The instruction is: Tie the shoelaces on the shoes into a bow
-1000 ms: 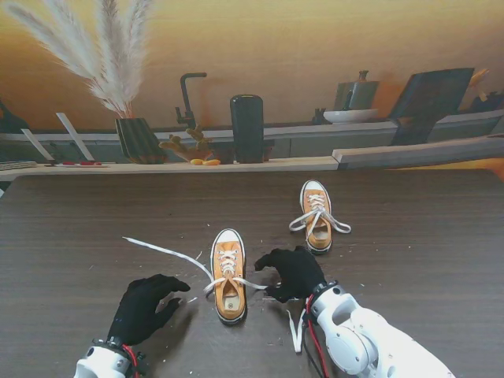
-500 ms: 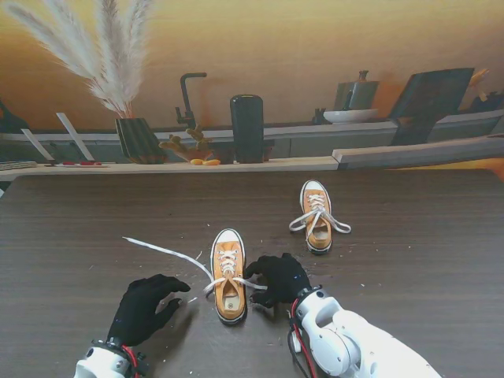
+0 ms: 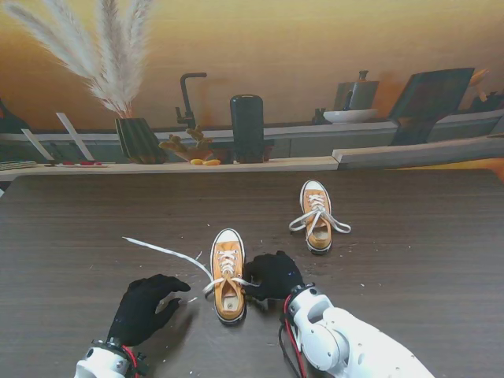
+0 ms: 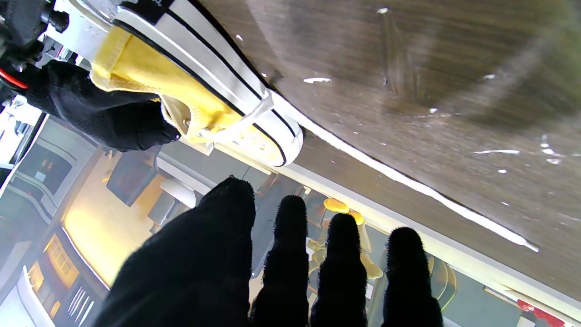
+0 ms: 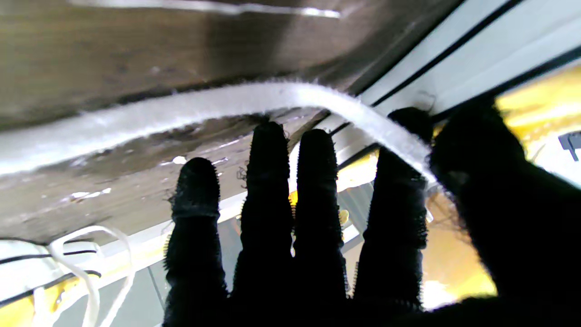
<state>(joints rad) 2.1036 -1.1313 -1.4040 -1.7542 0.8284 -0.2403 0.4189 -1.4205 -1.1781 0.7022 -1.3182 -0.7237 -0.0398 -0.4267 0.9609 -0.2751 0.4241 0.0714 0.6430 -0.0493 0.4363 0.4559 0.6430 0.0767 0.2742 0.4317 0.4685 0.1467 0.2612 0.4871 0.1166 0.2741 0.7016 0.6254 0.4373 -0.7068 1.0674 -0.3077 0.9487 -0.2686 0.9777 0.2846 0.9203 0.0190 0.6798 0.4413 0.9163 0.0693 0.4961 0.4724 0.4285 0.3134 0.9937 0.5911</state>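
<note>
Fingers (image 5: 399,190) of the right hand (image 3: 274,276) pinch a white lace (image 5: 254,102) beside the near shoe (image 3: 227,275).
Left hand (image 3: 144,307) rests apart, fingers loosely spread, holding nothing; far shoe (image 3: 316,213) lies well away.

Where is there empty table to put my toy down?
Bare wood lies at the table's far left, beyond the long lace, and at the right past the far shoe. It's crowded around the near shoe, between the left robot hand and right robot hand.

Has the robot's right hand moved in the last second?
Yes. The right hand has slid toward the robot's left, closing on the near shoe, which stays put; its fingers now reach the shoe's side.
</note>
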